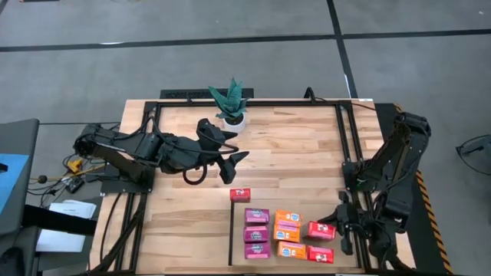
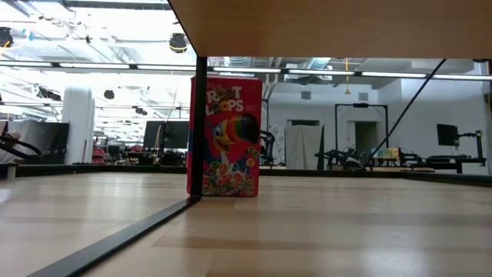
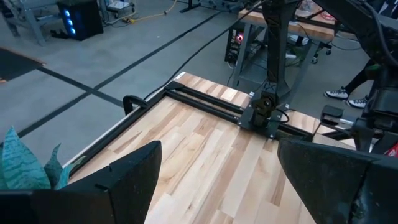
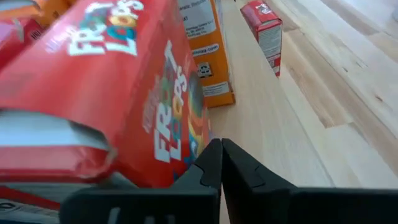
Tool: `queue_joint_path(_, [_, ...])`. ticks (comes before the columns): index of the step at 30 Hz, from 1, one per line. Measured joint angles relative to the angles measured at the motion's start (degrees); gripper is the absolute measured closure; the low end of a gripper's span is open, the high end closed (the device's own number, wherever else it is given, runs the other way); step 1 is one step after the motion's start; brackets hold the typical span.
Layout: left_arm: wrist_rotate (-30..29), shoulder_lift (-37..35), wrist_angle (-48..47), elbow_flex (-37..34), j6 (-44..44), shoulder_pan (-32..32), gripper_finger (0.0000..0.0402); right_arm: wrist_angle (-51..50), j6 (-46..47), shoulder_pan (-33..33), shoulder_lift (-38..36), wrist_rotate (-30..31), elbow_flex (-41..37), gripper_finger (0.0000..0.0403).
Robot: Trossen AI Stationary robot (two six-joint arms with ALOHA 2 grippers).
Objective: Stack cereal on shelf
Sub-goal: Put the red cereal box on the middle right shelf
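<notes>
Right tool [image 4: 221, 163] clenched, empty | left tool [image 1: 234, 150] released | glossy rectangular cardboard cereal [image 1: 321, 229]

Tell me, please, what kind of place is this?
Probably a robotics lab or workshop: a wooden table on a grey floor, a hall behind with ceiling lights and metal frames, and a computer tower.

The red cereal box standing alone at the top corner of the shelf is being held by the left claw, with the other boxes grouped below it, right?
Not quite. The red cereal box does stand alone at the shelf corner above the other boxes, but nothing holds it. In the high view, the left claw hangs open above bare table near the plant, well clear of the box.
</notes>
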Motion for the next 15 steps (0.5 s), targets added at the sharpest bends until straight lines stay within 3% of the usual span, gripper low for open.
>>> queue_joint_path(6, [0.00, 0.00, -0.41, 0.00, 0.42, 0.01, 0.0089, 0.37, -5.96, -1.84, -1.02, -4.04, 0.00, 0.0378])
queue_joint_path(15, [0.00, 0.00, -0.46, 0.00, 0.47, 0.00, 0.0089, 3.13, -13.14, -2.06, -3.61, -4.10, 0.00, 0.0384])
